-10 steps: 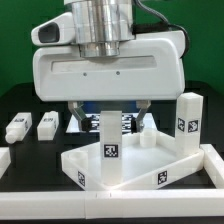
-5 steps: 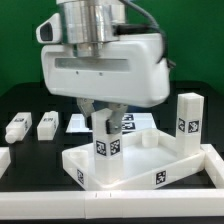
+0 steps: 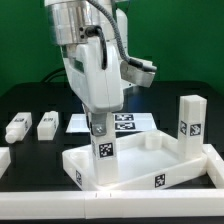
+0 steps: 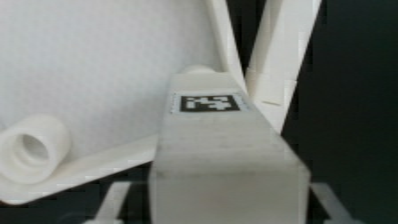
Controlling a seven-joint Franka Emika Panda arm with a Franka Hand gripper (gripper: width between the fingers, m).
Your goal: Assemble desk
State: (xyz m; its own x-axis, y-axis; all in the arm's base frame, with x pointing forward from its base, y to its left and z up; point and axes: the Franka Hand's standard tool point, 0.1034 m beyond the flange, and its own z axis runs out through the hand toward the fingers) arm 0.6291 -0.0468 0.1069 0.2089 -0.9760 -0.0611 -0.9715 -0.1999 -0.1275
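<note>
Turning is the big change: the gripper (image 3: pixel 100 128) now shows its thin side, but a second ago it showed its wide front. It is squeezing a white leg (image 3: pixel 104 158) by the top. That leg stands straight up at the near corner of the desk top (image 3: pixel 135 178), on the exterior view's left. A second leg (image 3: pixel 187 122) stands up by the desk top's right side. Two more lie on the black table (image 3: pixel 25 150) far off to the left: a third leg (image 3: pixel 17 127) and a fourth leg (image 3: pixel 47 124).
</note>
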